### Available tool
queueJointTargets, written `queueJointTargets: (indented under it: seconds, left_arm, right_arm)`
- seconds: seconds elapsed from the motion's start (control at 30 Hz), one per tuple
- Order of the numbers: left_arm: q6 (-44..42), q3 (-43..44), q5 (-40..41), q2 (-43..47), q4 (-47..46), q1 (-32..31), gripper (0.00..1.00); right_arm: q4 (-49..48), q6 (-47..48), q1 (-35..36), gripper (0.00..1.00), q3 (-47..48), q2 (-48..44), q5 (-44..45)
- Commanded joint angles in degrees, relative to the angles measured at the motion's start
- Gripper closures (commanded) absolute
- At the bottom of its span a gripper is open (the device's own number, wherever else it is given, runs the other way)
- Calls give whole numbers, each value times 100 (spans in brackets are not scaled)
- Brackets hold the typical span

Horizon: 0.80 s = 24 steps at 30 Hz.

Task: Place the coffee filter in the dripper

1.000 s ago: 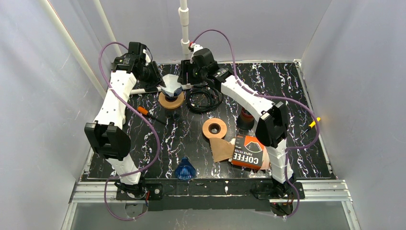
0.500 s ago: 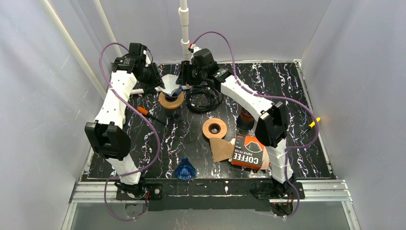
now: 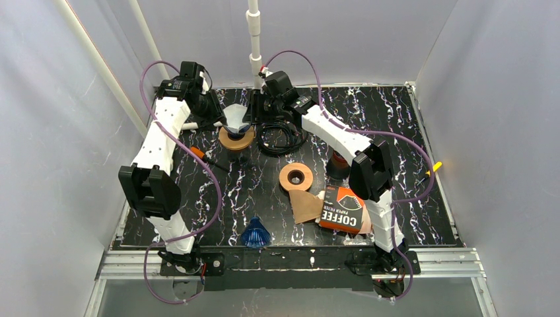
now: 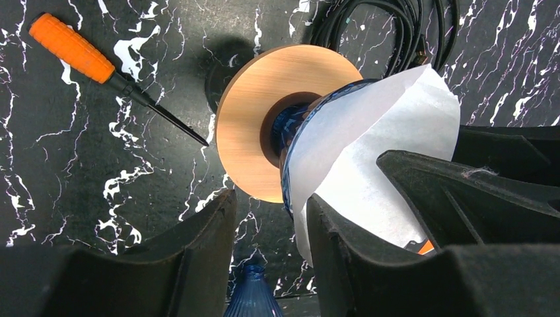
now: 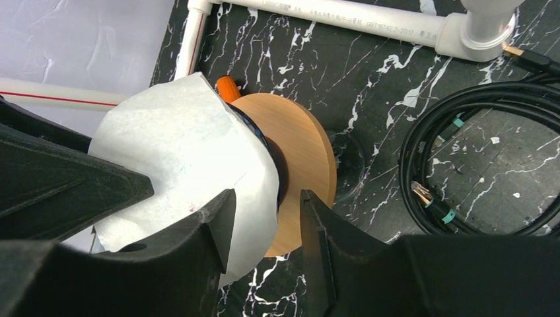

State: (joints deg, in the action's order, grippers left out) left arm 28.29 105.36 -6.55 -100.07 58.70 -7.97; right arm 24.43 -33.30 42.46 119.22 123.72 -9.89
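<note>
A white paper filter (image 3: 234, 117) sits in a blue dripper (image 4: 298, 125) that rests on a round wooden stand (image 3: 236, 139) at the back of the table. My left gripper (image 3: 220, 113) is at the filter's left side and my right gripper (image 3: 255, 112) at its right. In the left wrist view the left gripper (image 4: 269, 205) is open, with one finger (image 4: 350, 257) lying against the filter (image 4: 383, 145). In the right wrist view the right gripper (image 5: 266, 198) is open, with one finger (image 5: 198, 244) over the filter's edge (image 5: 185, 152) and the stand (image 5: 300, 158) behind.
A black cable coil (image 3: 280, 135) lies right of the stand. An orange screwdriver (image 3: 198, 153) lies to its left. Nearer are a second wooden ring (image 3: 296, 177), a brown filter (image 3: 305, 206), a coffee filter pack (image 3: 343, 209) and a second blue dripper (image 3: 255, 233). A white pipe (image 3: 254, 39) stands behind.
The right gripper has closed in on the filter from the right side. The filter now stands higher and more gathered, partly hiding the blue dripper in the top view.
</note>
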Motion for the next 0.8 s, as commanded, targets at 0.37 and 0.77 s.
queueJointTargets:
  seconds: [0.37, 0.77]
  left_arm:
    - [-247, -294, 202, 45, 270, 41, 66]
    - [-267, -258, 354, 41, 337, 75, 64]
  right_arm:
    - [-166, -390, -18, 62, 155, 91, -441]
    - [-166, -418, -18, 60, 163, 108, -547]
